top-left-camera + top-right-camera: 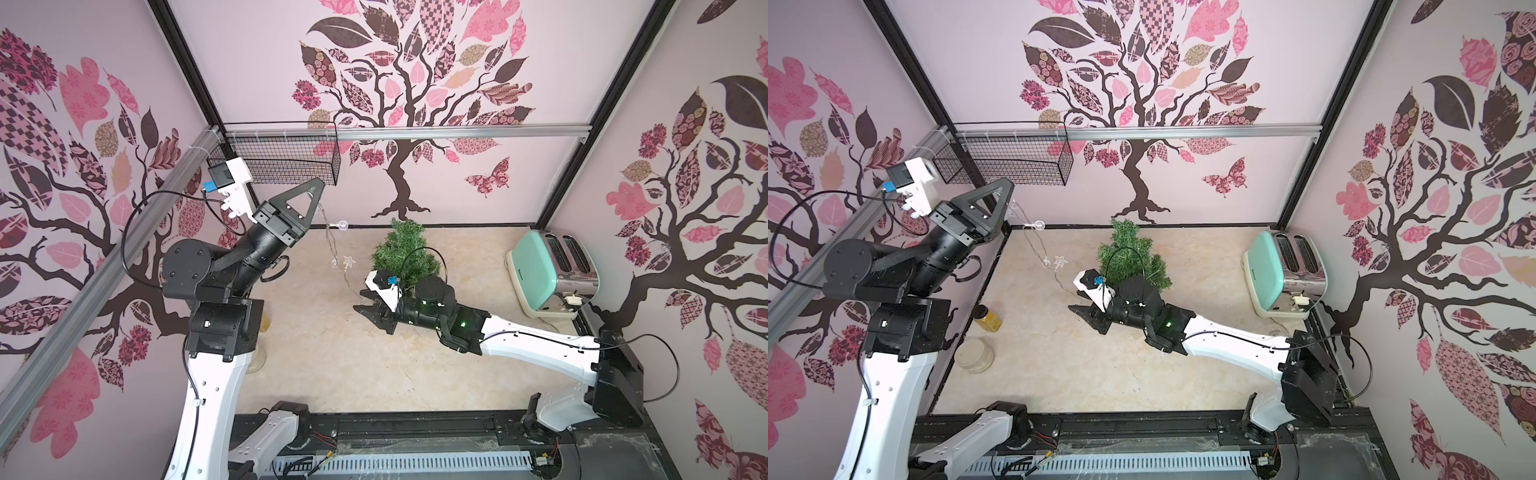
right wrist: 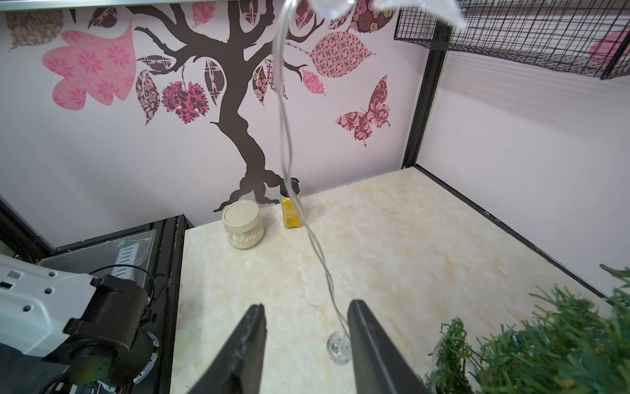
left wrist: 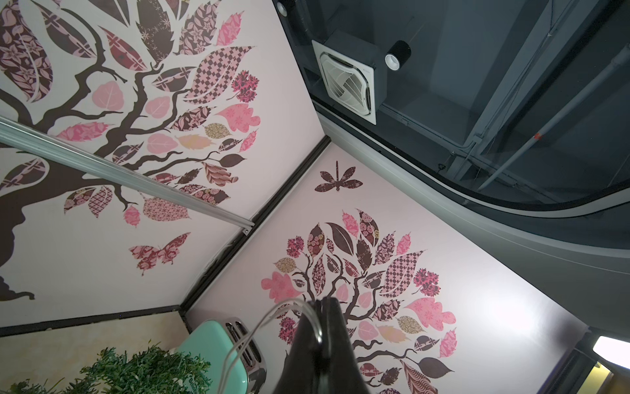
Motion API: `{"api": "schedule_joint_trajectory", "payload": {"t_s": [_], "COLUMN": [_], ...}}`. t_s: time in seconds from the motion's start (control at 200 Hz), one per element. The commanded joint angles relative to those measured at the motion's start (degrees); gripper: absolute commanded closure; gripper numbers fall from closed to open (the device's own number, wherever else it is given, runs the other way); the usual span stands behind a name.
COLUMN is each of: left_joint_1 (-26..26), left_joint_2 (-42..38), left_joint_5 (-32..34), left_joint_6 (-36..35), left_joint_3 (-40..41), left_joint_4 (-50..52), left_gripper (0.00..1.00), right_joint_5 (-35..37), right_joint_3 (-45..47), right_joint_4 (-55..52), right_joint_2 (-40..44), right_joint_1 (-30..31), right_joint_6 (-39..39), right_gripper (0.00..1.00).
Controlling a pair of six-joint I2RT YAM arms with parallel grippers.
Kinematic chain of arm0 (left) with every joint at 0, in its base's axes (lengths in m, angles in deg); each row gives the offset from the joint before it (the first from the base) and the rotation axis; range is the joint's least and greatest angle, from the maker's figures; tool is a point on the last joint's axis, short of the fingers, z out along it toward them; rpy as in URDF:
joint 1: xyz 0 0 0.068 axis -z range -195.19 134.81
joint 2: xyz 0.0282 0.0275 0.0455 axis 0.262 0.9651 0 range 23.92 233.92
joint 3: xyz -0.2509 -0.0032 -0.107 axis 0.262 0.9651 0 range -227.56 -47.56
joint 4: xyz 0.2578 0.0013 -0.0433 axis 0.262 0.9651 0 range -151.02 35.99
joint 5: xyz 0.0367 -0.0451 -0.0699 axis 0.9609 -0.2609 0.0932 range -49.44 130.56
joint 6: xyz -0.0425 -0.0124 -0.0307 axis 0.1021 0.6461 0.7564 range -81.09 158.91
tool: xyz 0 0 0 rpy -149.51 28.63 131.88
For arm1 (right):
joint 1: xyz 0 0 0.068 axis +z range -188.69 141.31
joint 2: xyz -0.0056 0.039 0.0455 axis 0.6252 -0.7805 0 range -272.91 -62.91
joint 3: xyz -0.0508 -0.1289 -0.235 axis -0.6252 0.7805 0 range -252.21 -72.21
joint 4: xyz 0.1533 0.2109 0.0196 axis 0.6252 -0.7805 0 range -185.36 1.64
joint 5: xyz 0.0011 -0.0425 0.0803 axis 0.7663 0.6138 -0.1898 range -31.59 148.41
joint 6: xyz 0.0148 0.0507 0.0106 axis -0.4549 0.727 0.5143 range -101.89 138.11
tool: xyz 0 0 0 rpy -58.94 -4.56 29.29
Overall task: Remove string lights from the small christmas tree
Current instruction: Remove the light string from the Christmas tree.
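The small christmas tree stands upright at the back middle of the table; it also shows in the wrist views. My left gripper is raised high by the wire basket, shut on the string lights. Their thin wire hangs from it, with a round bulb and a star bulb, down towards the tree's foot. My right gripper is well above the table, left of the tree, and open. The wire runs between its jaws, with a round bulb beside one finger.
A mint toaster with a white plug stands at the right edge. A black wire basket hangs on the back wall rail. A cream-lidded jar and a yellow spice bottle stand by the left wall.
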Motion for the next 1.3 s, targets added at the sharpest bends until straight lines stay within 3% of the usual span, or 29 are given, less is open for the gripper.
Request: {"api": "schedule_joint_trajectory", "payload": {"t_s": [0.0, 0.085, 0.22, 0.275, 0.315, 0.38, 0.435, 0.74, 0.96, 1.095, 1.21, 1.296], "left_joint_1": [0.25, 0.27, 0.27, 0.28, 0.25, 0.25, 0.30, 0.26, 0.25, 0.30, 0.25, 0.28], "left_joint_2": [-0.03, -0.05, 0.00, 0.05, 0.05, -0.03, -0.34, -0.70, -0.66, -0.64, -0.89, -0.84], "left_joint_5": [-1.19, -1.42, -1.69, -1.83, -1.91, -2.02, -1.90, -1.76, -2.21, -2.26, -1.93, -1.94], "left_joint_6": [1.39, 2.03, 2.26, 2.34, 2.57, 2.60, 2.12, 1.91, 2.95, 3.03, 2.53, 2.45], "left_joint_3": [-0.31, -0.56, -0.96, -1.11, -1.05, -1.11, -1.04, -0.23, 0.21, 0.28, 0.04, 0.01], "left_joint_4": [-3.11, -3.65, -3.66, -3.66, -3.68, -3.82, -3.59, -3.80, -5.32, -5.11, -4.44, -4.44], "left_gripper": [1.00, 1.00, 1.00, 1.00, 1.00, 1.00, 1.00, 1.00, 1.00, 1.00, 1.00, 1.00], "right_joint_5": [0.71, 0.81, 0.82, 0.78, 1.46, 3.16, 3.78, 4.76, -4.58, -12.70, -12.60, -12.45], "right_joint_3": [-2.90, -3.59, -4.17, -4.10, -4.11, -3.24, -2.44, 5.24, -0.07, -2.39, -1.71, -1.15], "right_joint_4": [0.91, 1.31, 1.88, 2.25, 2.36, 3.58, 4.19, 7.41, 2.16, 1.39, 2.43, 2.80], "right_joint_2": [-1.41, -2.02, -2.48, -2.23, -2.09, -1.47, -0.83, 7.02, 3.04, 0.11, -0.07, 0.20], "right_joint_1": [0.22, 0.23, 0.22, 0.22, 0.22, 0.26, 0.22, -0.04, -0.93, -0.93, -0.84, -0.86], "right_joint_6": [0.15, 0.15, 0.19, 0.28, 0.28, 0.22, -0.04, -2.01, -2.87, -1.83, -1.13, -0.94], "right_gripper": [0.60, 0.60, 0.73, 0.73, 0.68, 0.46, 0.40, 0.31, 0.28, 0.35, 0.61, 0.73]}}
